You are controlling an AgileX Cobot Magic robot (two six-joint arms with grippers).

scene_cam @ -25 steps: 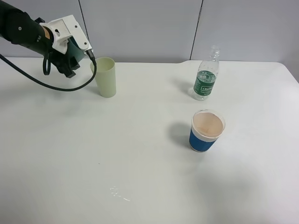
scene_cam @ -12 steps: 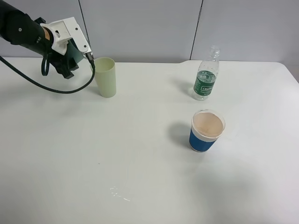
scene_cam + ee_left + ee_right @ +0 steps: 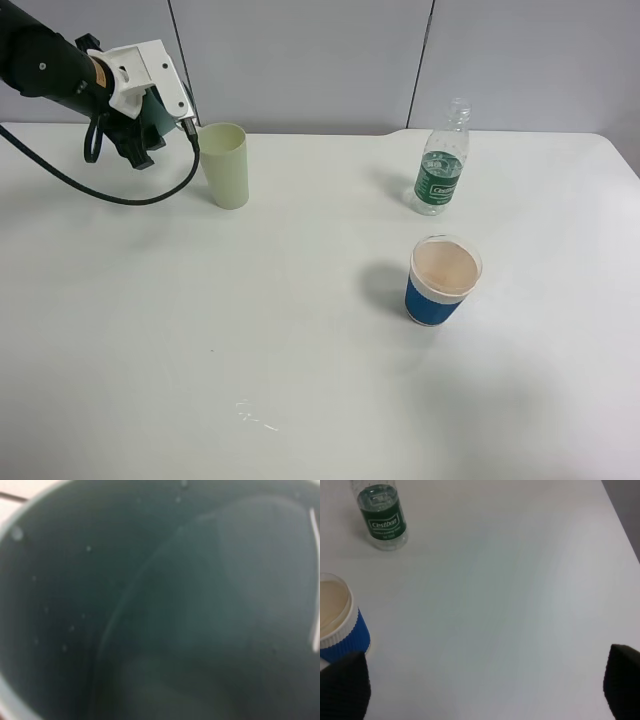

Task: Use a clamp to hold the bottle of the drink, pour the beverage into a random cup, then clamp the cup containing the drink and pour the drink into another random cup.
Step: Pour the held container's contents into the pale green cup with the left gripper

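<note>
Presently the left clamp (image 3: 150, 115) is clenched on the teal tumbler (image 3: 160, 108), held tipped on its side in the air just beside the rim of the pale yellow-green tumbler (image 3: 226, 165) at the far left of the tabletop (image 3: 300, 380). The left wrist view is filled by the teal cup's dark green inside (image 3: 160, 605), with scattered droplets on the wall; no pooled liquid can be made out.

Step in hand, as judged: the second pour, teal cup into pale cup. To do it well, keep the teal lip over the pale cup's mouth, not its outer wall, and hold the tilt until the drips stop. The pale cup is tall and light, so any nudge could topple it.

The right jaws (image 3: 480, 690) stand released, holding nothing, above the near right area.

Materials: both tumblers look like smooth matt plastic, the pale one slightly tapered. The bottle (image 3: 441, 172) is clear, thin-walled, green-labelled, uncapped and upright at the far right. The blue cup (image 3: 441, 282) has a ribbed sleeve and white rim.
</note>
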